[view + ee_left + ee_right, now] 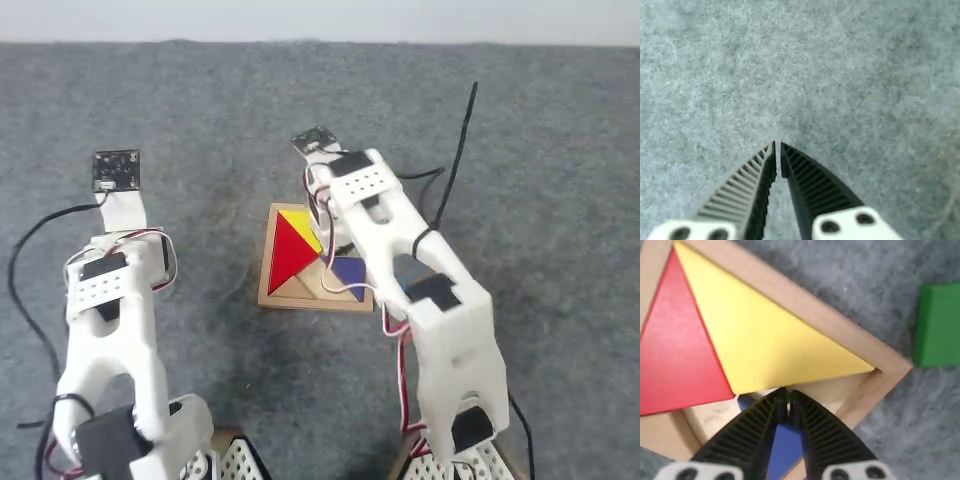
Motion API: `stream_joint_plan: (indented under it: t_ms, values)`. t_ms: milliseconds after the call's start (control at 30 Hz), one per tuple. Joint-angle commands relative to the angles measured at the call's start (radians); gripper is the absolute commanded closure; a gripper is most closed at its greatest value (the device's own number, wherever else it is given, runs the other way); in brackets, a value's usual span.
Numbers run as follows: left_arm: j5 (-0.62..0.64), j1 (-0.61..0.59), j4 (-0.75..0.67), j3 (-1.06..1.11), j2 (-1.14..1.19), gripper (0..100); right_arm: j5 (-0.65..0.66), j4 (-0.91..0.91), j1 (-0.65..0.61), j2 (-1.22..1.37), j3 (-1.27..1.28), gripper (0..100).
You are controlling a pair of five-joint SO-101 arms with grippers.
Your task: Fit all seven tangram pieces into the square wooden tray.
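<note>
Right gripper, pinched closed and empty, sits over the blue piece in the wooden tray; gentle low nudges should seat it.

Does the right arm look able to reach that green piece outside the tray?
Probably yes. The green piece lies on carpet beside the wooden tray, nothing over it; the right gripper hangs nearby, shut, so it must open first.
</note>
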Motion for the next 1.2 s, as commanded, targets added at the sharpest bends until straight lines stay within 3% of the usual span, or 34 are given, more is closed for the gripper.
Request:
stream_joint_plan:
  t_ms: [0,233,567,767,967,1167]
  values:
    - [-0.012,-0.008,-0.02,-0.007,-0.041,98,0.095,0.111,-0.002,0.039,-0.212,96.8]
    - [-0.012,-0.008,-0.02,-0.007,-0.041,98,0.287,0.251,0.002,0.045,-0.382,96.7]
    - [-0.014,-0.008,-0.02,-0.007,-0.041,98,0.559,0.364,0.048,-0.016,-0.396,96.3]
    - [-0.014,-0.008,-0.02,-0.007,-0.041,98,0.694,0.398,-0.016,-0.128,-0.324,78.6]
    - [-0.014,-0.008,-0.02,-0.007,-0.041,98,0.618,0.268,-0.147,-0.127,-0.109,72.0]
    - [-0.014,-0.008,-0.02,-0.007,-0.041,98,0.456,0.113,-0.156,-0.018,-0.034,72.1]
